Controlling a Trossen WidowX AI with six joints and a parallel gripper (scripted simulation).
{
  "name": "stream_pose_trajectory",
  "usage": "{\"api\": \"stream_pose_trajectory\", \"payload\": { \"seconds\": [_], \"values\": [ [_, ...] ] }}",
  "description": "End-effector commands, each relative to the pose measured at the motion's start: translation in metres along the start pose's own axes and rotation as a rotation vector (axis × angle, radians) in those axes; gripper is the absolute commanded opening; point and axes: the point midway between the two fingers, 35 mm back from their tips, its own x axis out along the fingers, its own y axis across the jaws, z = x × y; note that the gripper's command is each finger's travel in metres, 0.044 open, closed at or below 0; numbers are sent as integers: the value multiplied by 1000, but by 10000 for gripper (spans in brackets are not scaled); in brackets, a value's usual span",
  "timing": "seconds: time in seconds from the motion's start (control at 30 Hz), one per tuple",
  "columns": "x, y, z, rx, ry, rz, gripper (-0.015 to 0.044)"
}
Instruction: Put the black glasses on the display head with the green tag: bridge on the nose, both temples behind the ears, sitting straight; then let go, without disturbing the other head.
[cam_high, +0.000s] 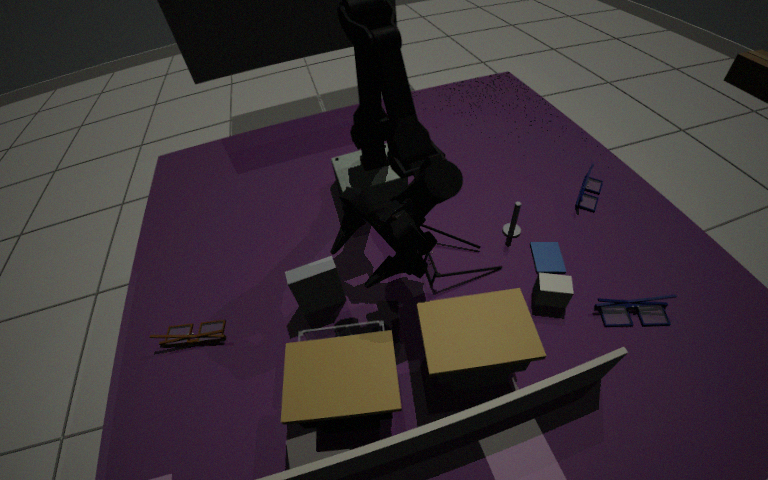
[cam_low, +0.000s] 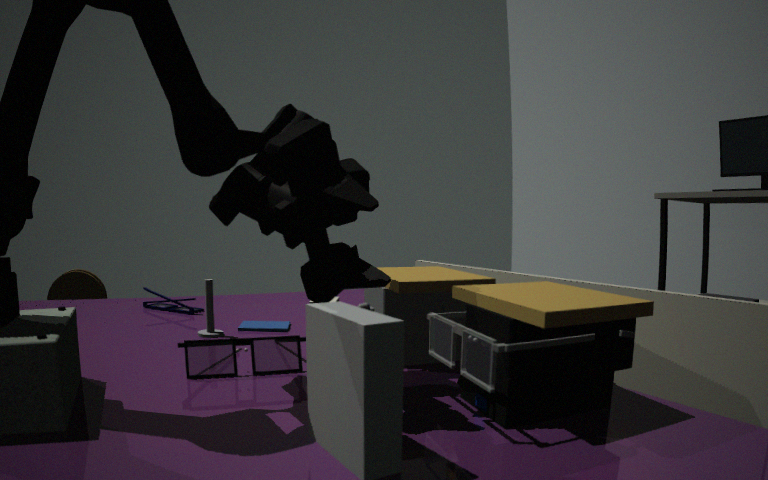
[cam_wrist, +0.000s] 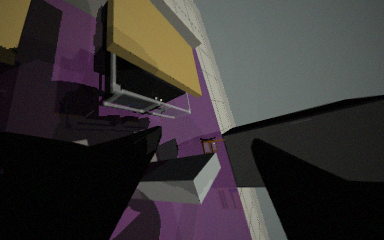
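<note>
The black glasses (cam_high: 470, 271) (cam_low: 209, 341) stand on the purple table, lenses upright and temples spread open. My gripper (cam_high: 351, 268) (cam_low: 383, 242) (cam_wrist: 206, 137) is open and empty, above the table between the glasses and the white block, and touches neither. Two dark display heads have flat tan tops. One head (cam_high: 339, 376) (cam_low: 555, 302) (cam_wrist: 150, 45) has light grey glasses (cam_low: 543, 341) (cam_wrist: 135, 100) on its front. The other head (cam_high: 481, 331) (cam_low: 436, 277) (cam_wrist: 12, 25) stands beside it; its face is mostly hidden. No green tag is visible on either head.
A white block (cam_high: 314, 288) (cam_low: 353, 384) (cam_wrist: 175, 190) stands near the heads. A thin post (cam_high: 514, 217) (cam_low: 209, 305), blue pad (cam_high: 547, 257) (cam_low: 264, 326), small white block (cam_high: 555, 283) and blue glasses (cam_high: 632, 303) are beyond. Orange glasses (cam_high: 190, 337) lie left. A pale wall (cam_high: 453, 416) runs behind the heads.
</note>
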Motion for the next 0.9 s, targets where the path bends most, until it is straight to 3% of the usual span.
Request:
{"api": "stream_pose_trajectory", "payload": {
  "seconds": [0.0,0.23,0.27,0.4,0.53,0.73,0.87],
  "values": [
    [0,0,0,0,0,0,426],
    [0,0,0,0,0,0,440],
    [0,2,1,-3,0,14,414],
    [-6,43,7,-45,34,305,309],
    [-33,79,-2,-67,182,647,204],
    [-108,90,-29,-62,595,1053,200],
    [-119,87,-31,-57,655,1089,200]
  ]
}}
